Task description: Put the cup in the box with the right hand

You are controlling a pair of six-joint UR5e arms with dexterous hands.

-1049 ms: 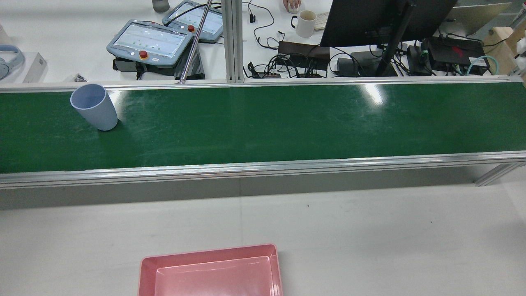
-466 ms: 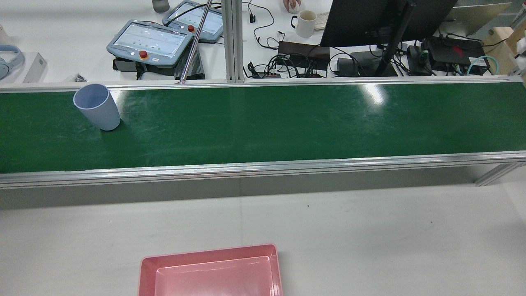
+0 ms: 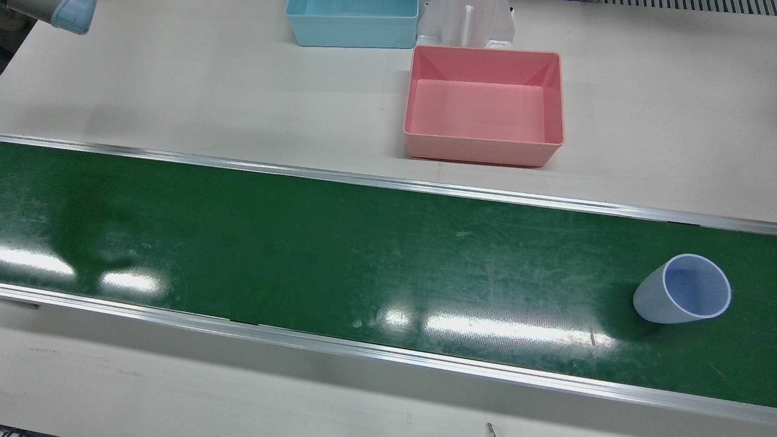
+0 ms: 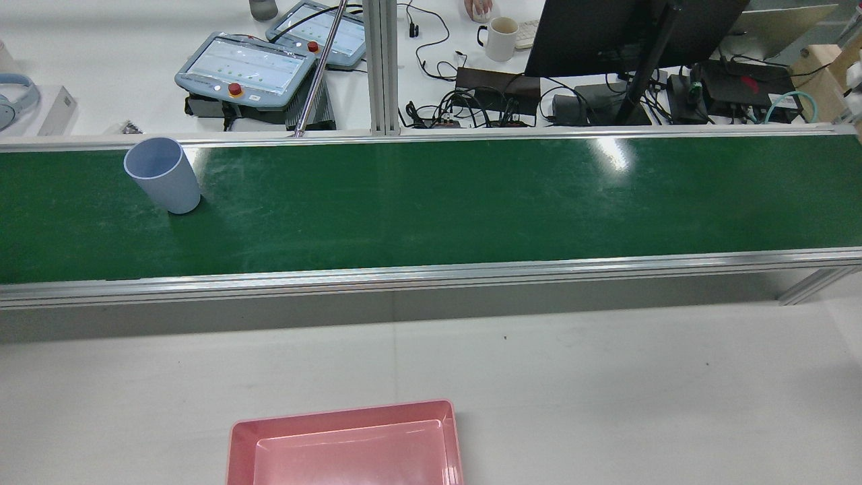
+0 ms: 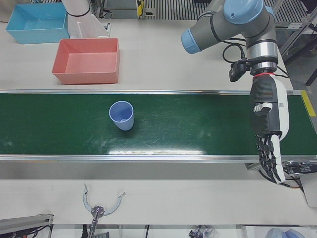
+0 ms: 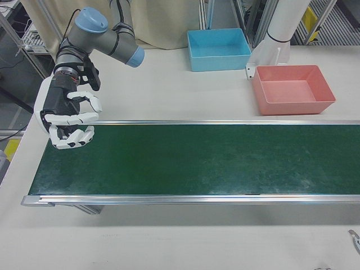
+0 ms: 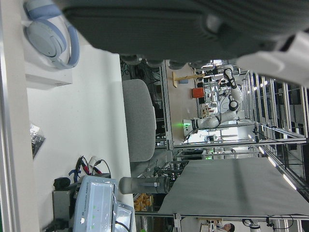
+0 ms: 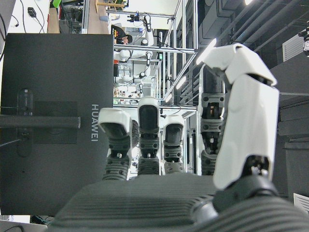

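- I can read "HUAWEI", printed on the back of the black monitor that fills the right hand view.
- One pale blue cup stands upright on the green belt, toward the far edge from the robot and well over on the robot's left half; nothing touches it.
- One pink box sits empty on the white surface on the robot's side of the belt, and one blue box sits just beyond it, closer to the pedestals.
- The right hand hangs over the right end of the belt, well apart from the cup, its fingers curled but apart, holding nothing.
- The left hand hangs over the left end of the belt, fingers stretched outward and slightly spread, empty.
- Nothing lies on the belt between the cup and the right hand.
- Past the belt, on the operators' desk, I count two teach pendants, one white mug, one pair of blue headphones and a tangle of black cables.
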